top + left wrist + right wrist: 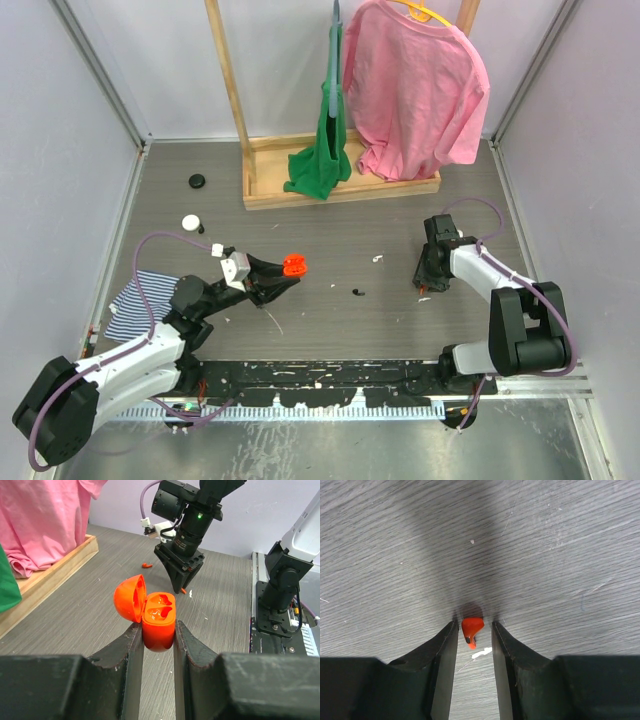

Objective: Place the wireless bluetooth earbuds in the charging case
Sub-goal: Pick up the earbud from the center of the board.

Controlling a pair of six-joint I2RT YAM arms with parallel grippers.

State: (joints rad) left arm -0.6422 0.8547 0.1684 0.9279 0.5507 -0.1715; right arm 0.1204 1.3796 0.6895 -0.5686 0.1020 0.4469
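Observation:
My left gripper is shut on the orange charging case, held above the table with its lid open and both sockets showing. In the top view the charging case is left of centre. My right gripper is down at the table on the right, open. One orange earbud lies on the table between its fingers, with a small gap on each side. In the left wrist view that earbud shows under the right gripper. A second orange earbud lies on the table farther back.
A wooden rack at the back holds a pink shirt and a green cloth. A black cap, a white disc and a striped cloth lie on the left. A small black piece lies mid-table.

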